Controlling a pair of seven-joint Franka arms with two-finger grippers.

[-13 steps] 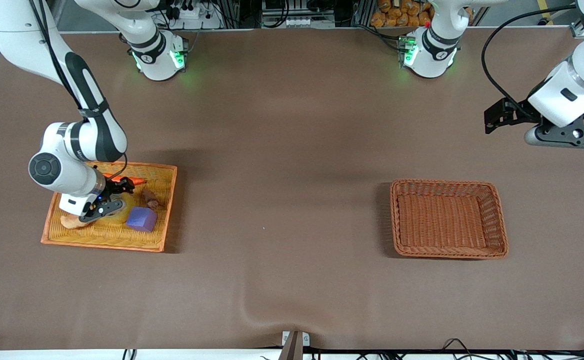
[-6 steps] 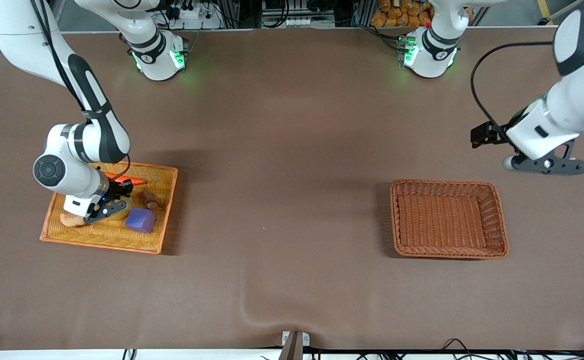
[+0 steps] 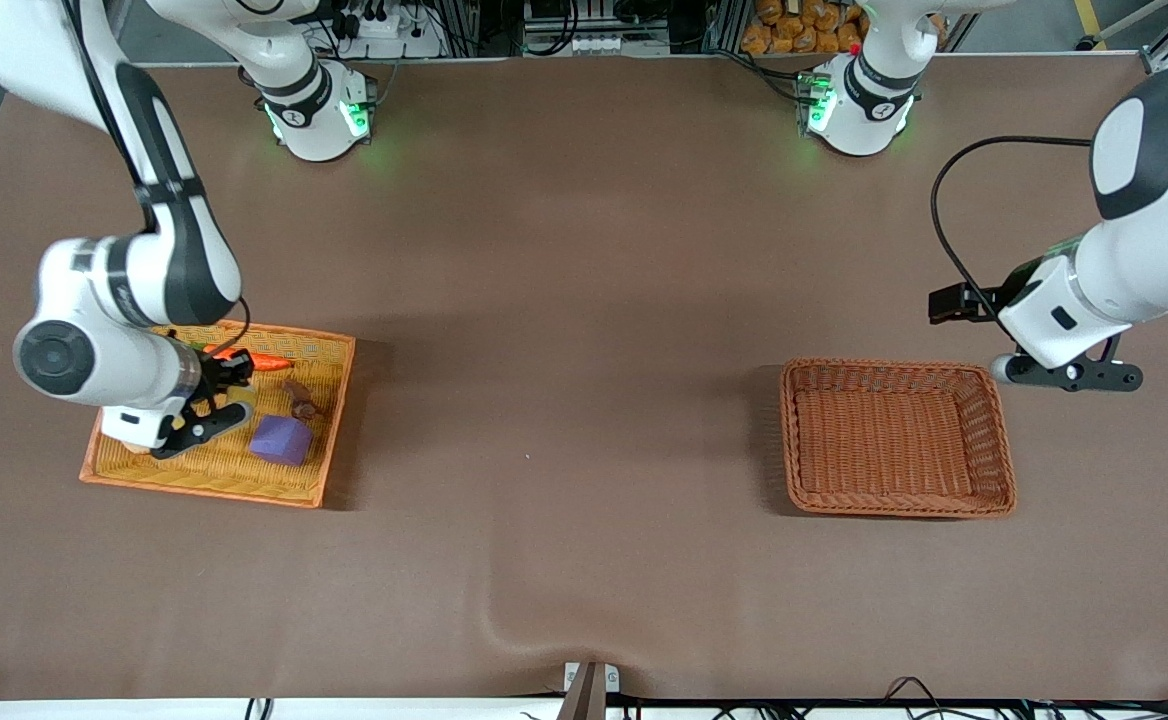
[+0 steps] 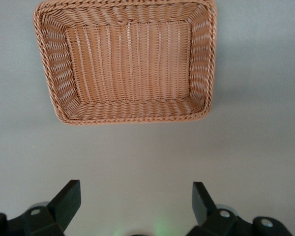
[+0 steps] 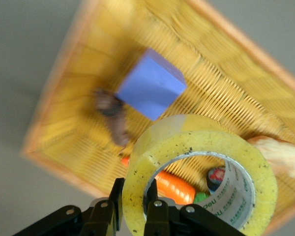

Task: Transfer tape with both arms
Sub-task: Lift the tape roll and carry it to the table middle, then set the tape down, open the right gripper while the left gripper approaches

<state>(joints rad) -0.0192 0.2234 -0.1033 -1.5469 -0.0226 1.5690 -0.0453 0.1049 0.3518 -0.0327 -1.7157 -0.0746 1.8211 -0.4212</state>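
Note:
The tape (image 5: 201, 172), a yellowish ring with a pale grey core, hangs in my right gripper (image 5: 133, 189). The gripper is shut on the ring's wall, one finger inside the core and one outside. In the front view my right gripper (image 3: 206, 420) is up over the yellow wicker tray (image 3: 336, 400), and the hand hides most of the tape. My left gripper (image 3: 1064, 375) is open and empty, with its fingers (image 4: 69, 199) spread wide. It hovers over the table beside the brown basket (image 3: 989, 385), at the corner toward the left arm's end.
In the tray lie a purple cube (image 3: 281, 440), an orange carrot (image 3: 266, 362) and a small brown toy (image 3: 299, 400). The right wrist view shows the cube (image 5: 150, 88), the carrot (image 5: 174, 187) and a pale croissant toy (image 5: 280, 152). The brown basket (image 4: 132, 118) holds nothing.
My right arm has risen from the tray with the tape in its grip. My left arm has sunk lower over the table and moved slightly toward the brown basket.

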